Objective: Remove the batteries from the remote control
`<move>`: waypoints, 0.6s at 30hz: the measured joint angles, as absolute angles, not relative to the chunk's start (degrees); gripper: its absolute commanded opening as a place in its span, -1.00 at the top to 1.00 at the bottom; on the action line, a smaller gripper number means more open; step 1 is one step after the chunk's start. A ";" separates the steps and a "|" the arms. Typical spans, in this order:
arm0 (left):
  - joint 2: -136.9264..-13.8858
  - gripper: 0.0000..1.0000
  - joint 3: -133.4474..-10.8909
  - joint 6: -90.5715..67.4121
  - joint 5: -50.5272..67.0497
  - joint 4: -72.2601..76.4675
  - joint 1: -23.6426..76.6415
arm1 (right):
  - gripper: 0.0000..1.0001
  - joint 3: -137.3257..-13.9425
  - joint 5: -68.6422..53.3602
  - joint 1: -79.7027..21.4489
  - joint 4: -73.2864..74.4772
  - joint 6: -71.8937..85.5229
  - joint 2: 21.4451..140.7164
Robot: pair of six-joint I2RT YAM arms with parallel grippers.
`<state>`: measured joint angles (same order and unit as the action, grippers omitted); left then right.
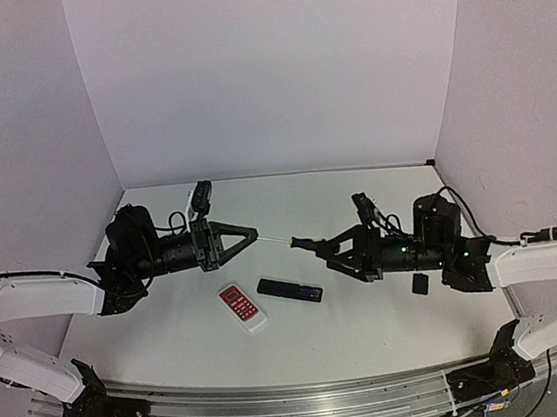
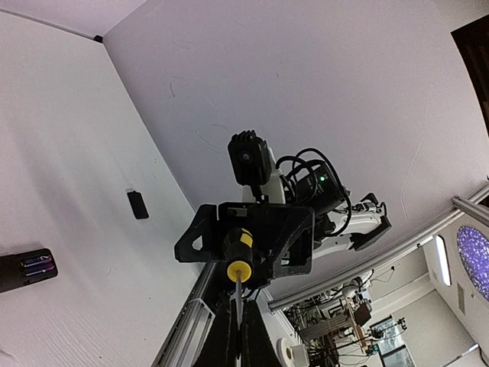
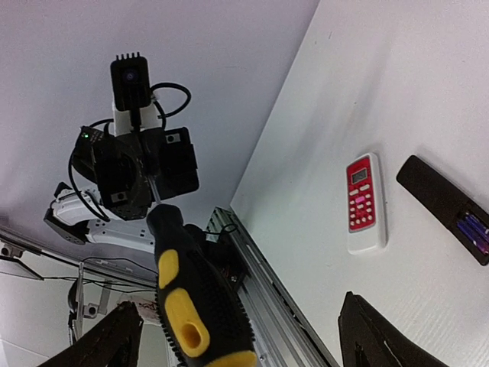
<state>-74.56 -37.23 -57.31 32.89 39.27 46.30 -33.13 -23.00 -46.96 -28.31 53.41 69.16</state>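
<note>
Nearest the right wrist camera, the yellow-and-black plastic handle of a screwdriver [image 3: 187, 298] is seen between the fingers of the right gripper [image 3: 238, 307]. These fingers stand wide apart and clear of the handle on both sides, so nothing is gripped there. The tool's slim steel shaft is pinched at its far end by the left gripper [image 2: 238, 332], whose jaws are closed on it, and the tool is carried in the air between the two arms. Below, on the white table [image 1: 357, 194], a long black plastic remote control [image 1: 288, 290] is laid back upward with its compartment uncovered. The batteries [image 3: 474, 228], slim cells with a purple sheen, are lodged side by side in it at the end nearer the right arm. A white remote with a red face [image 1: 241, 306] is placed just beside it, and a small flat black cover [image 1: 420, 284] lies apart, close to the right arm. The cells are judged light, rigid, smooth and prone to roll. Seated low in the compartment, they are probably best levered up at one end and then taken across the middle.
</note>
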 measured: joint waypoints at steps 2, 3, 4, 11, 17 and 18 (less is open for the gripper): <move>-74.56 1.00 -37.00 -57.80 32.53 39.68 46.30 | -0.59 -33.49 -24.14 -46.96 -32.31 54.93 71.28; -74.56 1.00 -36.96 -58.12 32.34 39.73 46.30 | -0.55 -33.78 -24.53 -46.96 -33.54 55.52 72.05; -74.56 1.00 -36.85 -58.47 32.13 39.92 46.30 | -0.52 -34.10 -24.84 -46.96 -34.49 55.85 72.60; -74.56 1.00 -35.86 -59.22 31.24 41.47 46.30 | -0.39 -36.70 -26.54 -46.95 -39.16 57.94 73.83; -74.62 1.00 -35.86 -59.90 31.25 42.39 46.30 | -0.16 -38.54 -28.39 -46.96 -40.89 59.47 77.17; -74.64 1.00 -35.86 -59.96 31.24 42.42 46.30 | -0.11 -38.81 -28.73 -46.96 -41.11 59.78 77.62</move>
